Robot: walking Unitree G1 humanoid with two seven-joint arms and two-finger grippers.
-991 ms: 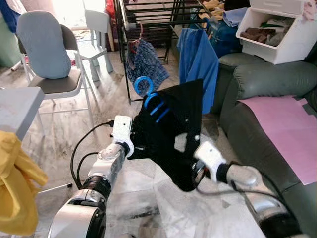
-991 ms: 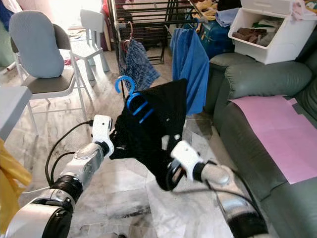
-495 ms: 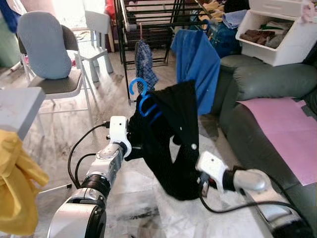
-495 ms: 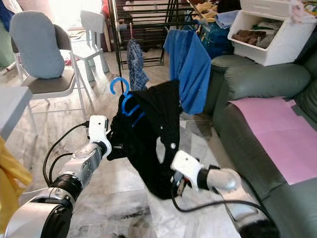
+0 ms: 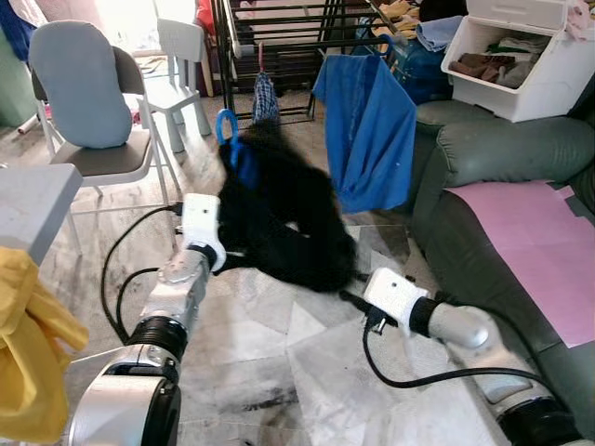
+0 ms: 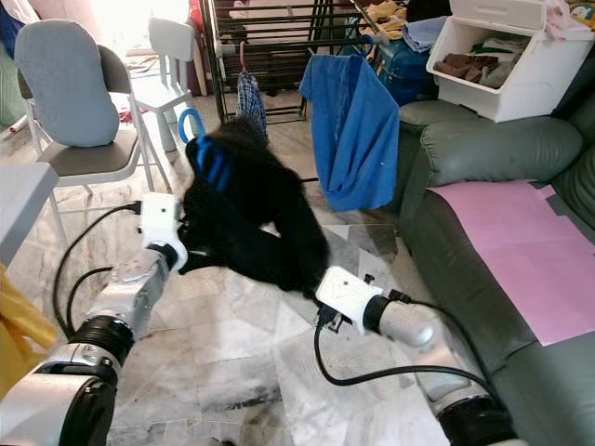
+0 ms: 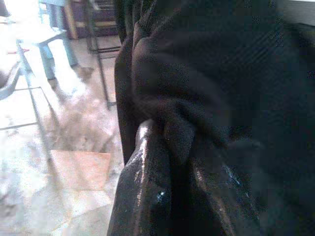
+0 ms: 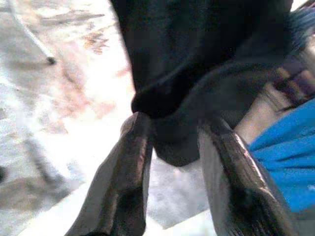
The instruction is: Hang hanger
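A black garment point(image 5: 279, 223) hangs bunched on a blue hanger whose hook point(image 5: 226, 125) pokes up at its top left. My left gripper point(image 7: 182, 167) is shut on the garment near the hanger, holding it up in front of the dark drying rack point(image 5: 279, 37). My right gripper point(image 8: 174, 132) is open just below the garment's lower edge, and its fingers point(image 8: 128, 162) stand apart with the hem hanging at their tips. In the eye views the right wrist point(image 5: 395, 295) sits low to the right of the garment.
A blue shirt point(image 5: 372, 130) and a checked garment point(image 5: 265, 98) hang on the rack. A grey sofa point(image 5: 483, 158) with a pink sheet point(image 5: 530, 232) is on the right, and a white bin point(image 5: 521, 56) stands above it. Chairs point(image 5: 93, 102) are on the left, with yellow cloth point(image 5: 33, 353) near the left edge.
My left arm has swung the hanger and garment left and up toward the rack. The garment has bunched up. My right gripper has let go of its lower part.
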